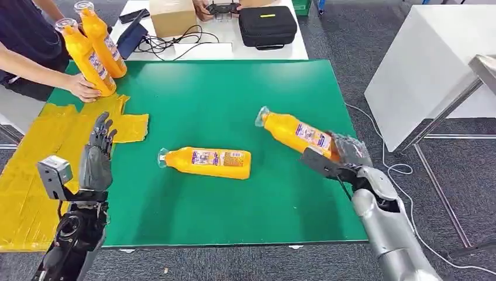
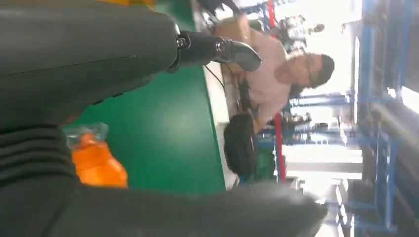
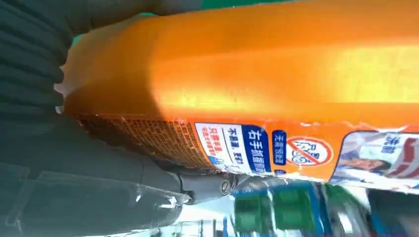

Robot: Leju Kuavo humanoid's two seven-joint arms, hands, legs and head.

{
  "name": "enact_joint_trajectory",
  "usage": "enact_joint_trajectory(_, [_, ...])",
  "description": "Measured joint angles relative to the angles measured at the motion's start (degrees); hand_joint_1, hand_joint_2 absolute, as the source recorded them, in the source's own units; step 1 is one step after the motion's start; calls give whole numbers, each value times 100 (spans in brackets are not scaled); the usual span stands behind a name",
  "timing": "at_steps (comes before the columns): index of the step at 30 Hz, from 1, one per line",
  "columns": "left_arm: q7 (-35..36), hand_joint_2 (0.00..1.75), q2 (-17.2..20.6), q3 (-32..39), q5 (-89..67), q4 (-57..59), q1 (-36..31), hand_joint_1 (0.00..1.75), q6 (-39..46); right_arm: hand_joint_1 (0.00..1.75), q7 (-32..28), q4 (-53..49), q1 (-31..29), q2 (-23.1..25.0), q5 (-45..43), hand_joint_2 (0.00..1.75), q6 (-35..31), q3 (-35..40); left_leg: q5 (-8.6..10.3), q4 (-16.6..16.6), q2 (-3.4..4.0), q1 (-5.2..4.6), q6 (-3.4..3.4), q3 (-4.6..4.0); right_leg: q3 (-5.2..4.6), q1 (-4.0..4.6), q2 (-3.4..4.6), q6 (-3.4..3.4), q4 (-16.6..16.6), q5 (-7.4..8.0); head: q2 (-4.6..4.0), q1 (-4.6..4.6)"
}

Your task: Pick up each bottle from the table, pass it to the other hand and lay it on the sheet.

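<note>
Right hand (image 1: 342, 153), near bench's right edge, has fingers (image 3: 207, 185) wrapped round a bottle's (image 1: 295, 133) base, tilted, maybe just lifted. Second bottle (image 1: 206, 162) lies mid-bench. Left hand (image 1: 98, 153) empty, fingers spread, over yellow sheet (image 1: 35, 175). No bottle on sheet yet; handover plus both placements left.

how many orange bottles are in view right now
4: two upright bottles under a person's hand at the far left, one lying mid-table, one gripped in the right hand.
</note>
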Motion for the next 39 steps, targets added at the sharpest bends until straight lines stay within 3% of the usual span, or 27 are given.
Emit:
enact_joint_trajectory(5, [-81,175,44,535,430,-555,689,0,-217,175,-224,-868,275,-263,-708,175,-230,39,-6,0,-1,0,0,-5,-6,-2,1,12,-1,-17,0,2])
enact_joint_trajectory(14, [15,175,7,686,708,-1214,1094,0,-524,175,-171,-1442,298,-442,-1119,175,-556,494,-4,0,-3,0,6,-6,-3,-3,-1,13,-1,-13,0,0])
enact_joint_trajectory(30, [310,175,-105,404,1114,-1363,697,0,-887,175,-195,-1095,-141,-176,-1552,175,-827,985,1,0,-8,0,8,-7,-3,-4,-3,13,-1,-12,0,0])
enact_joint_trajectory(39, [562,175,-466,-142,950,-1363,256,0,-811,175,-82,-351,-636,566,-1718,175,-991,1430,4,0,-2,0,9,-5,-3,-1,-2,10,0,-7,0,0])
